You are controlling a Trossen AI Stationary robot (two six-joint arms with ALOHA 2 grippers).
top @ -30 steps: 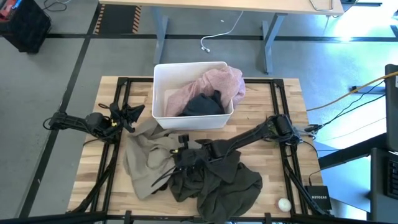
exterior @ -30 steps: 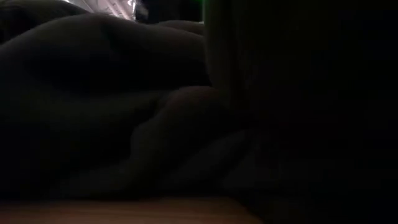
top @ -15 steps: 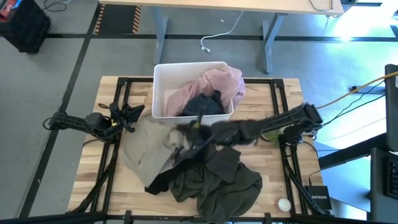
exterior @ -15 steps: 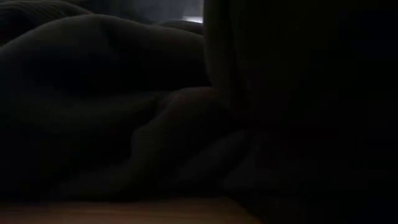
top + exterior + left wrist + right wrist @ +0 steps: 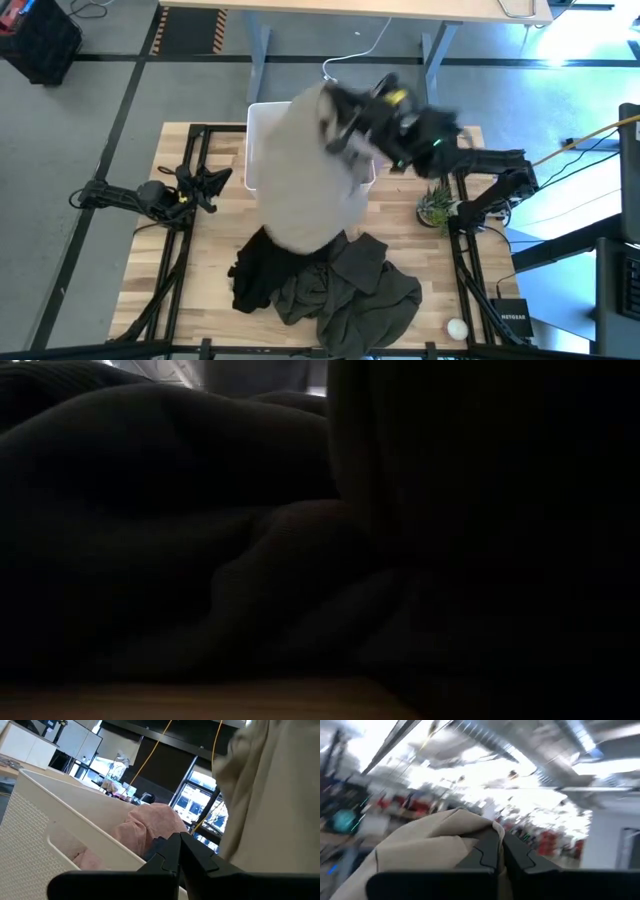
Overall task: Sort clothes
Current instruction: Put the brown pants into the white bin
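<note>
- The right gripper point(image 5: 345, 125) is raised high over the upper centre of the high view, its fingers point(image 5: 487, 851) clamped together on a fold of the beige-khaki garment point(image 5: 305, 170).
- That garment hangs from the grip as a broad pale sheet, covering most of the white bin point(image 5: 253, 150) beneath it in the high view.
- Its lower edge seems to reach the dark pile below, though motion blur makes contact hard to confirm.
- In the left wrist view the pale pink garment point(image 5: 150, 822) lies inside the bin, heaped against the far wall.
- The dark olive-green garment point(image 5: 350, 290) is spread on the table point(image 5: 450, 260) at lower centre, with a darker, near-black piece point(image 5: 255, 280) at its left edge.
- The left gripper point(image 5: 205, 185) waits at the left of the table, beside the bin, its fingers closed on nothing.
- A small plant point(image 5: 435, 208) stands just right of the bin.
- Risk: the grip holds only a fold, so the cloth could slip out during a fast swing.
- Risk: the trailing hem could drag the pile, or catch the bin's rim and tip it.
- The low view is blocked by dark fabric and offers nothing further.
</note>
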